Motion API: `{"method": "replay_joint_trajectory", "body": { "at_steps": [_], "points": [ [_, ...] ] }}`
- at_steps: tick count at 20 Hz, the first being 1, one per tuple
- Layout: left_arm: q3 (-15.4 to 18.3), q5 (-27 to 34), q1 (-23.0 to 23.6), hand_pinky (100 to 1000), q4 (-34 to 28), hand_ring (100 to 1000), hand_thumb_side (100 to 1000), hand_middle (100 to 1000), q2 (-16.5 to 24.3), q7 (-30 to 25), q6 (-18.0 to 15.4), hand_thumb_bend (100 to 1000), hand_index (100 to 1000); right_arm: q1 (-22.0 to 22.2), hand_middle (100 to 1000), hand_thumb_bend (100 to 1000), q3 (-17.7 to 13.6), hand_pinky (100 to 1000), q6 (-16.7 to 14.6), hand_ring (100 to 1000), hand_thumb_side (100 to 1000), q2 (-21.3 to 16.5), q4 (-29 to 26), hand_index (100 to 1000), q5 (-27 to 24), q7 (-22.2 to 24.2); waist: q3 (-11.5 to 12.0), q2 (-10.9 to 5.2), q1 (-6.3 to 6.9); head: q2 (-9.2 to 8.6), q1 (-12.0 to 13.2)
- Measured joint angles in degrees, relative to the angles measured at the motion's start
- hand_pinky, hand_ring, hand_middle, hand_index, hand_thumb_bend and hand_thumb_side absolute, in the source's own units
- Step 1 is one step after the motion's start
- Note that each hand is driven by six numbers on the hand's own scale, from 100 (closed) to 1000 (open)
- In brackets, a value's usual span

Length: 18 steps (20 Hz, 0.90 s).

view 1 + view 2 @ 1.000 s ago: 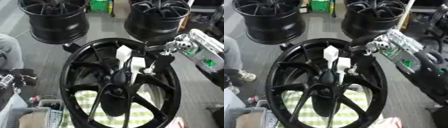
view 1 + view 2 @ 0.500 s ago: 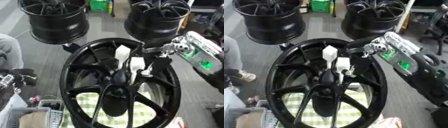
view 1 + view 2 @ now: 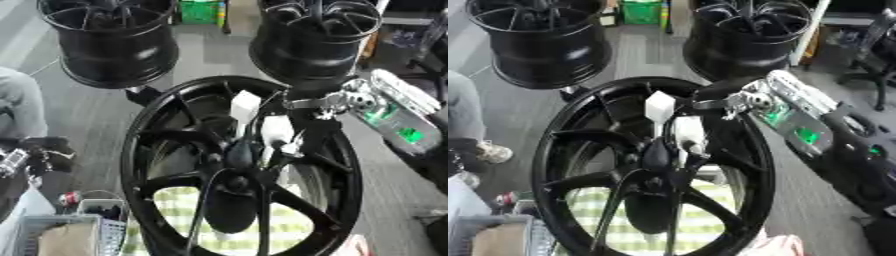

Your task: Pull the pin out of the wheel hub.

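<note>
a big black wheel (image 3: 157,165) is seen in the middle, with its spokes meeting at the hub (image 3: 236,175). the right hand (image 3: 719,92) is reached in from the right, over the top edge of the wheel, on a silver and black arm (image 3: 798,120) with green lights. its dark fingers are bent down toward the hub, but it cannot be told if they are closed on anything. two white blocks (image 3: 661,106) are seen just left of the hand and a little below it, above the hub. the pin cannot be made out for sure. a green checked cloth (image 3: 188,205) is seen under the wheel. two more black wheels (image 3: 109,42) are stood on the floor behind the hand. the left hand is seen at the far left edge.
</note>
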Motion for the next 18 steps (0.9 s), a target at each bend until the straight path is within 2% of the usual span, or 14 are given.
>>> {"method": "replay_joint_trajectory", "body": {
  "at_steps": [3, 9, 13, 18],
  "points": [
    [0.0, -0.1, 0.0, 679, 0.0, 641, 912, 647, 0.0, 0.0, 0.0, 100, 776, 0.1, 484, 100, 0.0, 722, 0.0, 680, 360, 0.0, 0.0, 615, 0.0, -2.5, 0.0, 0.03, 0.0, 0.0, 0.0],
    [0.0, -0.1, 0.0, 679, 0.0, 642, 912, 647, 0.0, 0.0, 0.0, 100, 776, 0.0, 457, 100, -1.3, 711, 0.5, 670, 317, -0.6, -0.1, 586, -0.3, -6.9, 0.0, 0.04, 0.0, 0.0, 0.0],
    [0.0, -0.1, 0.0, 679, 0.0, 643, 913, 647, 0.0, 0.0, 0.0, 100, 776, -1.2, 448, 100, -3.2, 706, 1.7, 661, 298, -2.4, -1.5, 576, -1.7, -7.8, -0.2, 0.04, -0.02, 0.0, 0.0],
    [0.0, -0.1, 0.0, 679, 0.0, 643, 913, 647, 0.0, 0.1, 0.1, 100, 776, -2.6, 442, 100, -7.7, 702, 4.4, 655, 276, -5.9, -5.3, 570, -5.1, -8.7, -0.4, 0.01, -0.15, 0.0, 0.1]
  ]
}}
